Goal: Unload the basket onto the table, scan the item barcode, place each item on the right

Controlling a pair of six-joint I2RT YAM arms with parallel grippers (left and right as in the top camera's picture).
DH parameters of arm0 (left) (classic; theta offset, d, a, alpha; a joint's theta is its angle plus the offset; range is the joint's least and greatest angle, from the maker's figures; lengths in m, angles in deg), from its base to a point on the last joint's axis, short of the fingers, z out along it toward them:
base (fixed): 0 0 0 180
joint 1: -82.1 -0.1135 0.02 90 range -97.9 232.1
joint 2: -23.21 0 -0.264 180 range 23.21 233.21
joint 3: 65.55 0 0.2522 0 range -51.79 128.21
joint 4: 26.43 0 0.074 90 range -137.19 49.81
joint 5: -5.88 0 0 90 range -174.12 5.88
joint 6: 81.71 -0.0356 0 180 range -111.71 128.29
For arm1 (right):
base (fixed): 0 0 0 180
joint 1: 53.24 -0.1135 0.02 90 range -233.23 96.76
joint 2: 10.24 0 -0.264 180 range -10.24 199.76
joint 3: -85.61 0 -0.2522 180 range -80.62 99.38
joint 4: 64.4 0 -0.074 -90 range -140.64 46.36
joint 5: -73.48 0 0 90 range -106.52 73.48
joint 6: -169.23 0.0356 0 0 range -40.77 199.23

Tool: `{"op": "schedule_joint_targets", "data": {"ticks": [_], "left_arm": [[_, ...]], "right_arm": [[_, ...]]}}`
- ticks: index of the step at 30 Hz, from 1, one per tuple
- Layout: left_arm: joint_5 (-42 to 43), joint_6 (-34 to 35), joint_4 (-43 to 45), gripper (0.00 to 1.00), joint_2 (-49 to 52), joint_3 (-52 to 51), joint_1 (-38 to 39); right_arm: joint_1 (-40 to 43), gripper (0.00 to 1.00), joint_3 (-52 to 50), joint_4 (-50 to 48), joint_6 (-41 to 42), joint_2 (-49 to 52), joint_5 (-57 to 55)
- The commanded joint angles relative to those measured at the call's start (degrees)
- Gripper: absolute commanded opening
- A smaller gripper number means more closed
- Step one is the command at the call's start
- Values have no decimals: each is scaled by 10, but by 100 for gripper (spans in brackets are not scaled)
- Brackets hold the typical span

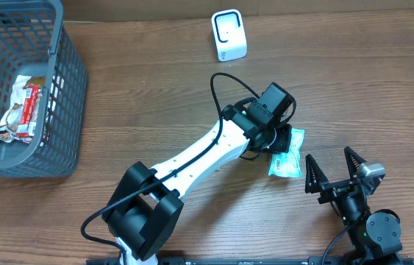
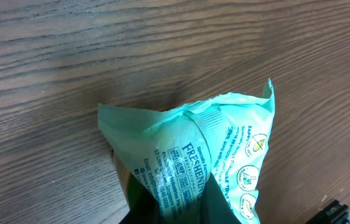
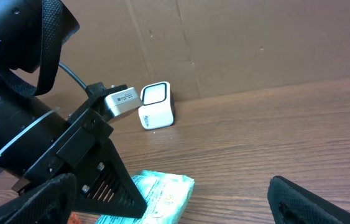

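Clamping the teal packet [image 1: 289,162], the left gripper [image 1: 276,145] held it above the table, while the right gripper [image 1: 329,154] sat jaws apart.

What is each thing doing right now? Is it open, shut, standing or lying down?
left pincer, shut on the green packet.
right pincer, open, holding nothing.
green packet, crumpled, pinched at one end.
scanner, standing upright, apart from the packet.
basket, holding several packaged items.

Left end effector [image 1: 277,143] over green packet [image 1: 287,164]
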Motion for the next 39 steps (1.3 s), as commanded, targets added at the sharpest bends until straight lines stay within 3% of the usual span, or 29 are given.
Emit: {"op": "schedule_joint_targets", "data": {"ticks": [1,15,18,24,34,36,39], "left_arm": [[-15,-9,-8,4,11,-7,-12],[37,-24,-3,4,-78,-6,-80],[20,-31,-52,4,-77,-6,-87],[-98,-22,-106,5,-50,-8,-73],[-102,8,-102,6,25,-8,-63],[-102,8,-99,9,25,-8,-63],[-101,8,-86,23,25,-8,-63]], "right_arm": [[2,100,-6,-2,-3,-3,1],[2,100,-6,-2,-3,-3,1],[2,100,-6,-2,-2,-3,1],[2,100,-6,-2,-3,-3,1],[2,100,-6,-2,-3,-3,1],[2,100,-6,-2,-3,-3,1],[2,100,-6,-2,-3,-3,1]]}}
